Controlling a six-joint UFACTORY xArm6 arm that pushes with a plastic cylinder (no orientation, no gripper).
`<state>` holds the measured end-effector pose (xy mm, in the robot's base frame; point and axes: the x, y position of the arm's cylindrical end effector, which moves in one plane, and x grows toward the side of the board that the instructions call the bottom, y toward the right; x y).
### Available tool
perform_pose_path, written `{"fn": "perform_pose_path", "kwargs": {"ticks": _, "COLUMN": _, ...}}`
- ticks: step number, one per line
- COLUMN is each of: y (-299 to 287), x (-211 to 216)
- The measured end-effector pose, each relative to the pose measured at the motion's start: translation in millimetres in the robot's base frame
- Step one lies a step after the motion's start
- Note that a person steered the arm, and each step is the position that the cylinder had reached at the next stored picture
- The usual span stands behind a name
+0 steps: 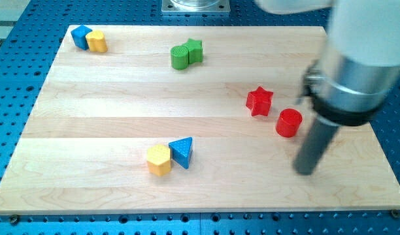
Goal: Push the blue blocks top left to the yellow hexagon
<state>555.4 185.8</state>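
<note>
Blue triangle [182, 151] touches the yellow hexagon [159, 160] on its right; my tip [306, 171] (a bare rod, no jaws) stands well right of both.

Triangle [182, 152] touches hexagon's [159, 160] right; star [259, 101] far right.
</note>
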Motion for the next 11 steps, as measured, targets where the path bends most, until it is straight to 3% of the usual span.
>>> {"fn": "perform_pose_path", "kwargs": {"ticks": 1, "y": -13, "x": -62}}
{"fn": "perform_pose_path", "kwargs": {"ticks": 2, "y": -38, "x": -79}}
{"fn": "perform_pose_path", "kwargs": {"ticks": 3, "y": -38, "x": -68}}
{"fn": "perform_pose_path", "kwargs": {"ticks": 4, "y": -39, "x": -1}}
{"fn": "perform_pose_path", "kwargs": {"ticks": 5, "y": -107, "x": 19}}
{"fn": "perform_pose_path", "kwargs": {"ticks": 7, "y": -237, "x": -47}}
{"fn": "perform_pose_path", "kwargs": {"ticks": 9, "y": -236, "x": -20}}
{"fn": "perform_pose_path", "kwargs": {"ticks": 11, "y": -337, "x": -54}}
